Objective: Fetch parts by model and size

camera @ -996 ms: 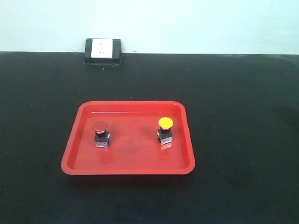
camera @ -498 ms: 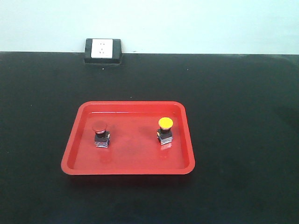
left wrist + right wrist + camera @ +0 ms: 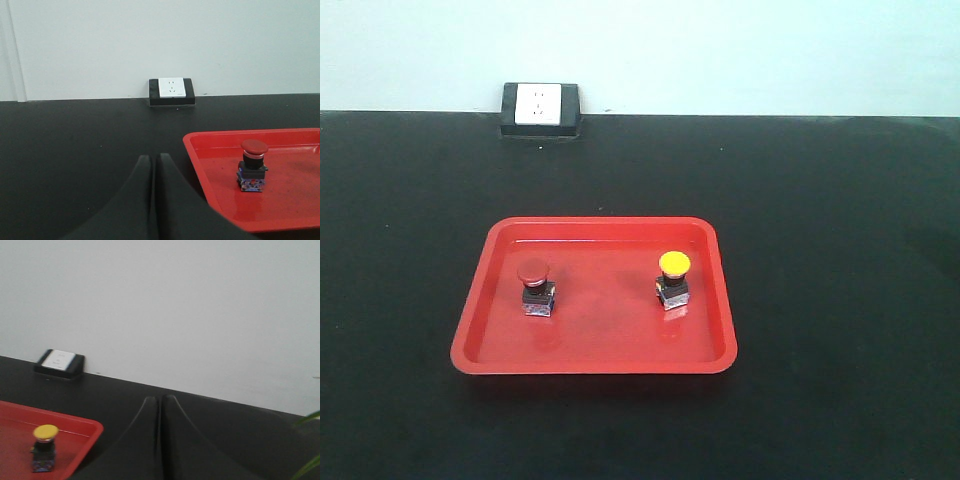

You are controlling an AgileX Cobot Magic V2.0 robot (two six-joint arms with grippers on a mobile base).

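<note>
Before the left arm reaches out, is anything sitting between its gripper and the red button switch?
Only the raised rim of the red tray lies between the left gripper and the red button switch.

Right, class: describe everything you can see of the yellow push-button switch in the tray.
The yellow push-button switch has a round, matte yellow mushroom cap on a short dark neck, set on a dark blocky base with shiny metallic bits low down. It stands upright on the floor of the red tray, in the tray's right half toward the right wall, apart from the red-capped switch. Only the tray touches it. The right gripper is shut, back from the tray, not touching it.
</note>
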